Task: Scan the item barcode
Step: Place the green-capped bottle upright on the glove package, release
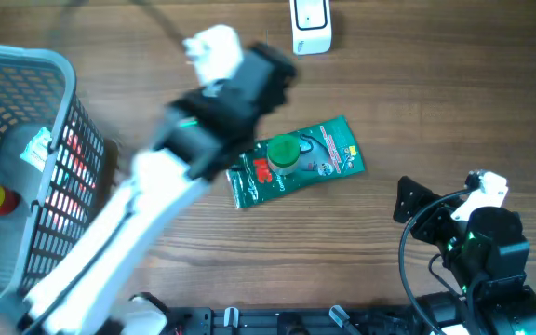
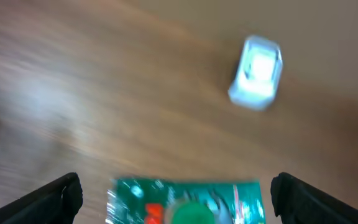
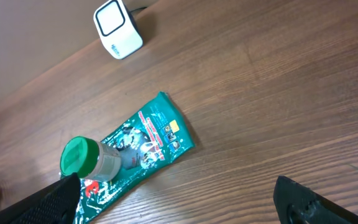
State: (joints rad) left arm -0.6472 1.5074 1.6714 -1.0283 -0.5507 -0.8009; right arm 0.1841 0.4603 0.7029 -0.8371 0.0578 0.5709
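green packet (image 1: 324,154) lies flat, not scanned yet. left gripper (image 2: 179,196) and right gripper (image 3: 179,202) are spread wide, empty. next it likely needs lifting to the scanner (image 1: 311,26).

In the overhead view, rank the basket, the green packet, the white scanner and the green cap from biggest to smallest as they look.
1. Basket
2. Green packet
3. White scanner, though the frame edge cuts it off
4. Green cap, which looks much smaller than the scanner
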